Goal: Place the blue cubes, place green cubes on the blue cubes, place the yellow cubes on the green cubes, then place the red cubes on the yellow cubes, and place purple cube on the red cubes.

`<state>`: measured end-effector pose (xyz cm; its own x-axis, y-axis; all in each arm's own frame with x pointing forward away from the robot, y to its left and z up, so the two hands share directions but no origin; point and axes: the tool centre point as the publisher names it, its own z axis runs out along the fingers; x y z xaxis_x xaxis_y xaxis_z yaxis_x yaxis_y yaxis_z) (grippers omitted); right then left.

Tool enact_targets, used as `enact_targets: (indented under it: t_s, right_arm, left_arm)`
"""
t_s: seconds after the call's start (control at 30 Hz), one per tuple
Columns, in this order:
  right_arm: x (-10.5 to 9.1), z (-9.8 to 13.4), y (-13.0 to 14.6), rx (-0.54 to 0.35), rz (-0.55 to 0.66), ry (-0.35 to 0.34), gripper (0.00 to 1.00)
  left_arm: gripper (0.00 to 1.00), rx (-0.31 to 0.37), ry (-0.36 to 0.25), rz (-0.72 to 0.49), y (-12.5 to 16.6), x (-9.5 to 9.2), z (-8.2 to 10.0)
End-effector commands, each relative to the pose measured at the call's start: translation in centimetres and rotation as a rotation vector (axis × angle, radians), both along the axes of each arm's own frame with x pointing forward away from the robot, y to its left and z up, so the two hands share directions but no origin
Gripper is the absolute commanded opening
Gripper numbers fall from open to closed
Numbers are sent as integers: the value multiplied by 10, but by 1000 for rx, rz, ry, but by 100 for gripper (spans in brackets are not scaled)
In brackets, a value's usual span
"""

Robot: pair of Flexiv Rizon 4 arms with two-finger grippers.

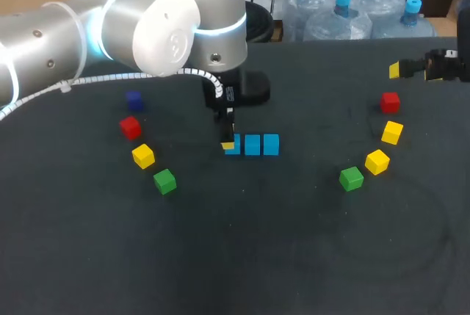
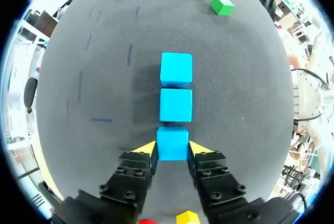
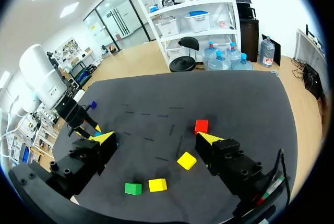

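Note:
Three blue cubes lie in a row mid-table. My left gripper (image 1: 228, 142) (image 2: 172, 149) is shut on the nearest blue cube (image 2: 172, 141), the row's left end (image 1: 234, 146), with a yellow tip against each side. The other two blue cubes (image 2: 176, 105) (image 2: 176, 69) sit just to the right of it. On the left lie a purple cube (image 1: 134, 100), a red cube (image 1: 130, 127), a yellow cube (image 1: 143, 156) and a green cube (image 1: 164, 180). On the right lie a red cube (image 1: 390, 101) (image 3: 201, 126), two yellow cubes (image 1: 392, 132) (image 1: 377, 161) and a green cube (image 1: 351, 178). My right gripper (image 1: 420, 67) (image 3: 156, 140) hovers open and empty at the far right.
The dark table (image 1: 242, 256) is bare in front of the blue row. My left arm (image 1: 147, 29) crosses the table's left rear down to the middle.

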<state>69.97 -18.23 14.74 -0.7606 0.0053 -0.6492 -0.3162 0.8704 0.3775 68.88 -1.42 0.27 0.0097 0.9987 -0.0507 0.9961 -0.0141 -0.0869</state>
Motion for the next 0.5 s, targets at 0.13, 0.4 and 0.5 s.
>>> enact_targets:
  t_s: [0.13,0.4,0.5]
  right_arm:
    - [-1,1,0,-2,-1,0,100]
    - [-1,1,0,-2,-1,0,100]
    - [-1,1,0,-2,-1,0,100]
  left_arm:
    - [0,-8,4,-8,0,1,0]
    - [0,-9,7,-19,-2,1,0]
    - [0,-7,7,-20,-2,1,-1]
